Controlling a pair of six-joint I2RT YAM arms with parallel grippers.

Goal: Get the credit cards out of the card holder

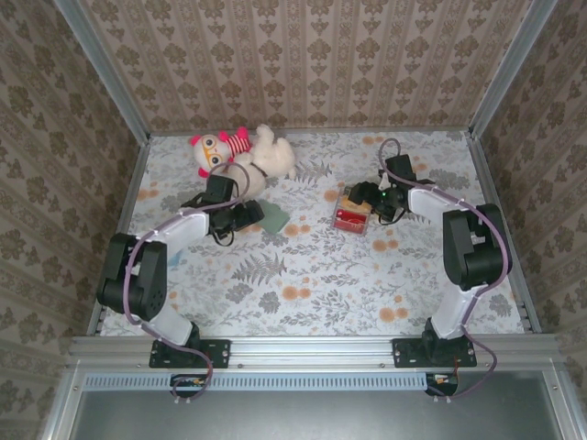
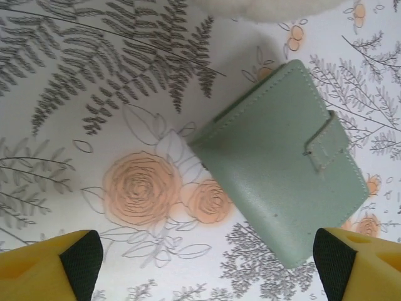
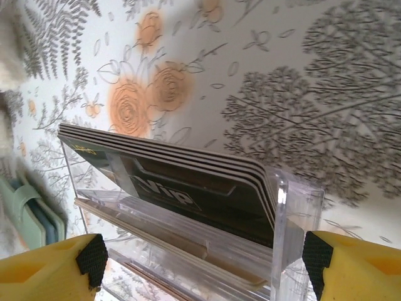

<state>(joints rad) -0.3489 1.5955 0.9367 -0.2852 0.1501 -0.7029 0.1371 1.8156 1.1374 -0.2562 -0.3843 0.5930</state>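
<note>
The card holder, a soft grey-green wallet, lies flat and closed on the floral table, left of centre and towards the far half. It sits skewed to the table's edges, so in the left wrist view its long axis runs from upper left to lower right. A strap tab is folded over the upper-right long edge, and the opposite long edge faces the lower left. The left gripper is just left of the wallet and covers its left part from above. In its own camera the jaws stand wide apart and hold nothing, with the wallet's nearest corner reaching in towards the right finger. A white plush toy with a dark band lies just beyond the wallet on the far side, and its fuzzy edge is close to the wallet's far corner. Well to the right, a clear plastic box stands on the table holding a row of dark cards on edge, one printed "Vip". The right gripper is at this box, its jaws spread wide to either side of the clear walls. I cannot tell whether the pads press on the box. The wallet appears at that camera's left edge.
</note>
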